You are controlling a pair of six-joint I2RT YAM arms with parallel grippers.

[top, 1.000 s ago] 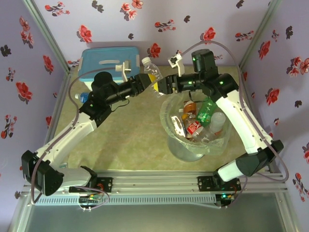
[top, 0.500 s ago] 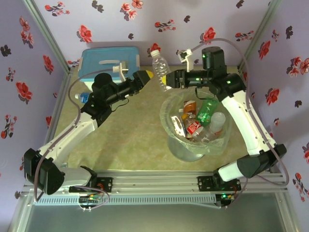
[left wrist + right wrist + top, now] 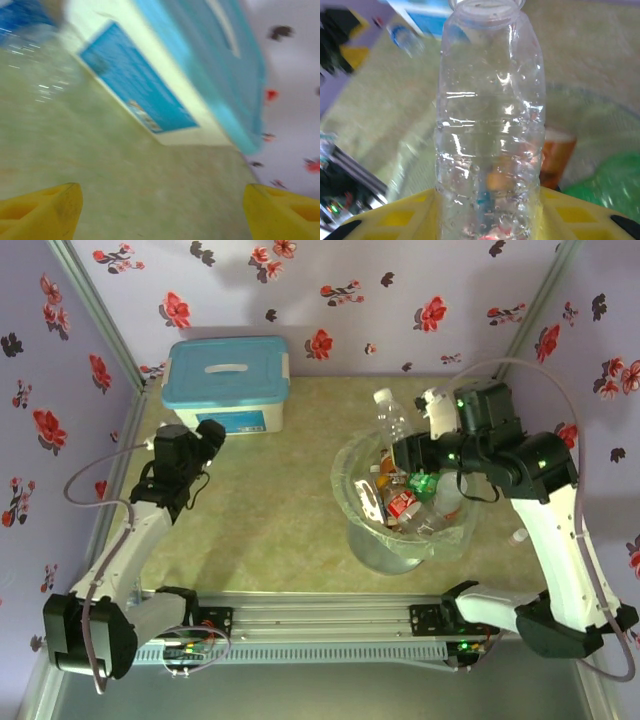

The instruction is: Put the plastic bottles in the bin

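Bin (image 3: 378, 548) on olive tabletop (image 3: 270, 510); floral walls (image 3: 230, 285)

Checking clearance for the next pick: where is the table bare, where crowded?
Bare: the wide table patch between the white box, the left gripper and the bin. Crowded: the bin, full of bottles, right gripper holding a clear bottle above.

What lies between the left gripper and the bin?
Bare tabletop, seen in the top view, separates the left gripper from the bin.

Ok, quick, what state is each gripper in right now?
Left gripper: open, holding nothing.
Right gripper: closed on a clear plastic bottle.
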